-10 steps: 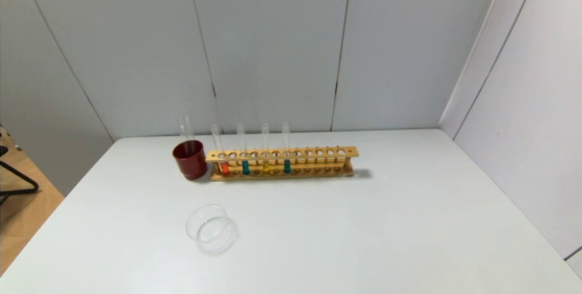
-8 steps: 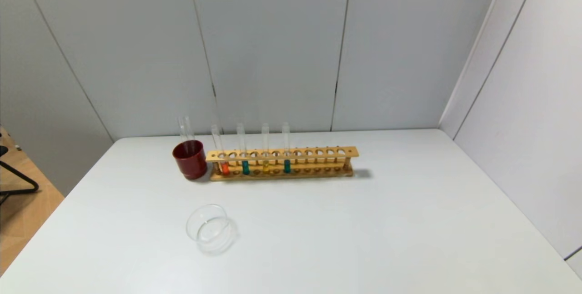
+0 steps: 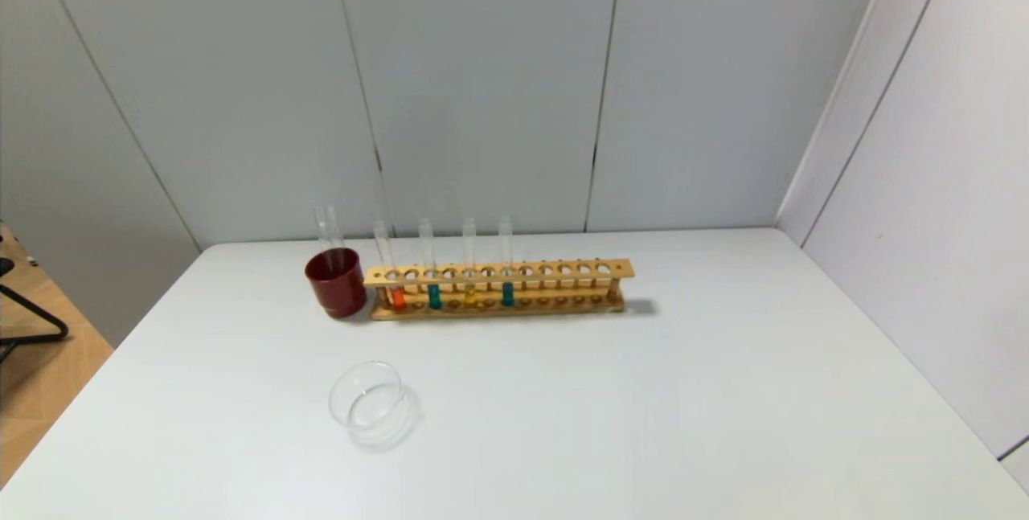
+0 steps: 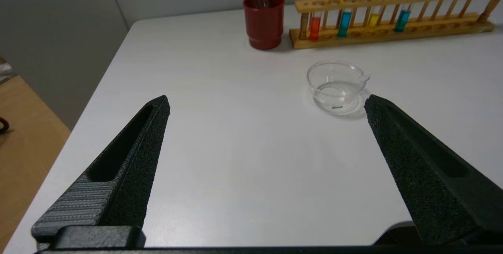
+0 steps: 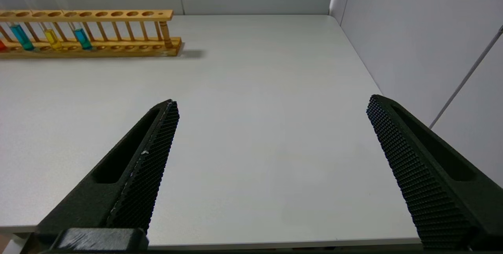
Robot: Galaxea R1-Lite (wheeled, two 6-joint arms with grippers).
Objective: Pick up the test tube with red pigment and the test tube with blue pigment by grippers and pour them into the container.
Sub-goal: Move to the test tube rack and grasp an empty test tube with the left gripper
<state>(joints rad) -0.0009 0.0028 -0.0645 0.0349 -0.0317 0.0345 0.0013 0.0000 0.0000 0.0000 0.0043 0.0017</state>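
Poised at the near table edge, left gripper [image 4: 267, 103] and right gripper [image 5: 273, 103] gape empty; red tube [image 3: 397, 296] and blue tube [image 3: 434, 295] stand racked behind the container [image 3: 366, 403]. Crowded neighbours invite a wrong grab.

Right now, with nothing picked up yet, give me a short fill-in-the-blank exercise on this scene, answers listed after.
1. The test tube with red pigment stands in the wooden ____.
2. The container on the table is a clear glass dish, and it looks ____ of coloured liquid.
3. Beside the red-pigment end stands a dark ____ cup.
4. The left claw and right claw are both ____, holding nothing.

Missing words: rack; empty; red; open
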